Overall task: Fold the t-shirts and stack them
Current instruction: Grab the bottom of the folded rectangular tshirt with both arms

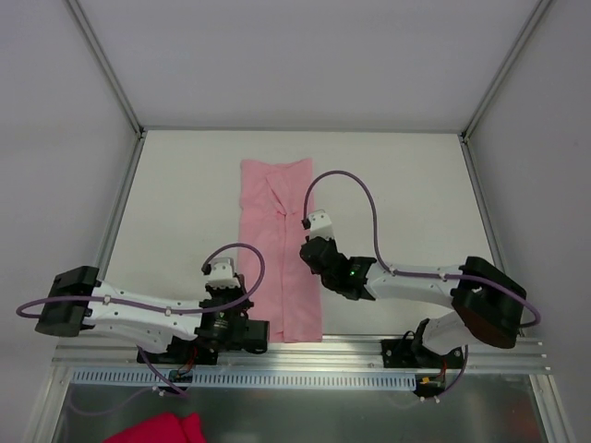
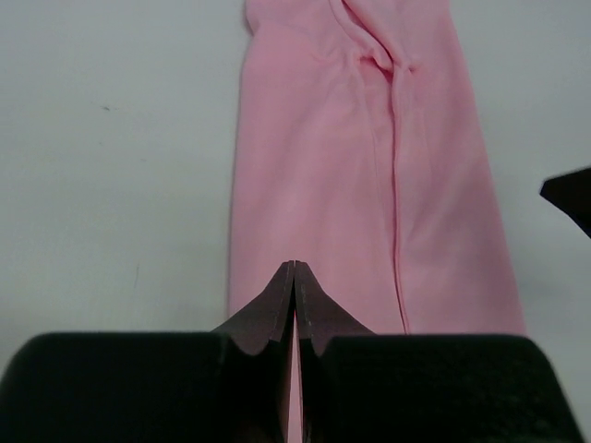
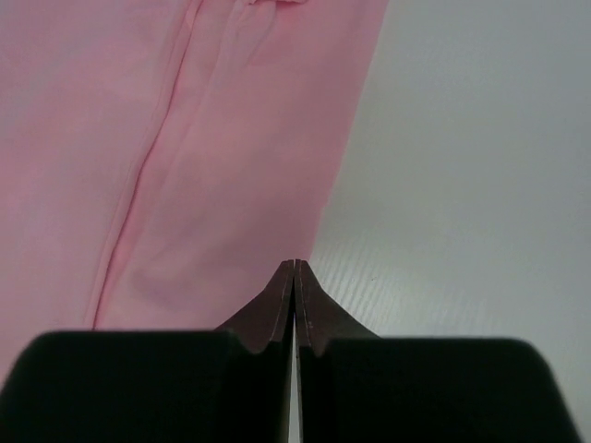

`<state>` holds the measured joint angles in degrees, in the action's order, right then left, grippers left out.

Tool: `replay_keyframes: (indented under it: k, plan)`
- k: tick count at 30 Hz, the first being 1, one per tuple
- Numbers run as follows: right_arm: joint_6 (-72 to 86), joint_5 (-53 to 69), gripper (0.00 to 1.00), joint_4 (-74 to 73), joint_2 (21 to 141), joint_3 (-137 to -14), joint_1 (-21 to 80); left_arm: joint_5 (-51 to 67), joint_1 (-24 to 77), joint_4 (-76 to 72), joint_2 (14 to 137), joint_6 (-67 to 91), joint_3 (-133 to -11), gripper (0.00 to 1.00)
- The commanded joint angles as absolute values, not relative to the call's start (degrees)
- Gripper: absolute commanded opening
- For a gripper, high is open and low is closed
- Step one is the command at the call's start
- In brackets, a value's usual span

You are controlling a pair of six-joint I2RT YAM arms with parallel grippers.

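Observation:
The pale pink t-shirt (image 1: 277, 249) lies folded into a long narrow strip running from near the table's far edge to its near edge. A lengthwise seam ridge shows on the t-shirt (image 2: 369, 185) in the left wrist view. My left gripper (image 1: 238, 293) is shut, with its tips (image 2: 294, 266) over the strip's left side near the near end. Nothing is visibly pinched. My right gripper (image 1: 312, 251) is shut too, and its tips (image 3: 294, 264) sit at the right edge of the t-shirt (image 3: 185, 166), where cloth meets table.
A deep magenta cloth (image 1: 157, 429) lies below the metal rail (image 1: 305, 355) at the near left. Frame posts and white walls bound the white table (image 1: 406, 203). A dark part of the right arm (image 2: 572, 198) shows at the edge of the left wrist view.

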<state>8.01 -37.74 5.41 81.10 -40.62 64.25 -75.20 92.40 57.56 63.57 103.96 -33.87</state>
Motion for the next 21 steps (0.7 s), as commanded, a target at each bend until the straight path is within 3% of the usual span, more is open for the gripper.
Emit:
replay_keyframes:
  k: [1, 2, 3, 5, 13, 21]
  plan:
    - [3.61, -30.43, 0.01, 5.89, 86.02, -47.35, 61.79, -72.62, 87.99, 37.17, 63.03, 77.08, -35.69, 0.00]
    - [3.43, -29.80, 0.01, 5.71, 86.65, -48.50, 60.92, -69.99, 86.33, 27.52, 62.06, 67.68, -34.29, 0.00]
    - [3.08, -29.19, 0.01, 5.19, 87.27, -49.56, 60.65, -61.09, 81.26, 4.02, 58.92, 56.54, -29.14, 0.00]
    - [1.59, -28.74, 0.01, 3.18, 88.24, -53.77, 59.95, -49.64, 70.21, -8.30, 53.38, 44.66, -25.15, 0.00]
    - [0.53, -25.40, 0.01, 2.20, 89.03, -55.55, 55.47, -29.49, 47.24, -7.37, 58.78, 38.06, -36.38, 0.00]
    - [0.44, -20.31, 0.01, 6.50, 93.51, -53.17, 52.48, -22.24, 40.17, -12.65, 75.40, 36.65, -41.31, 0.00]
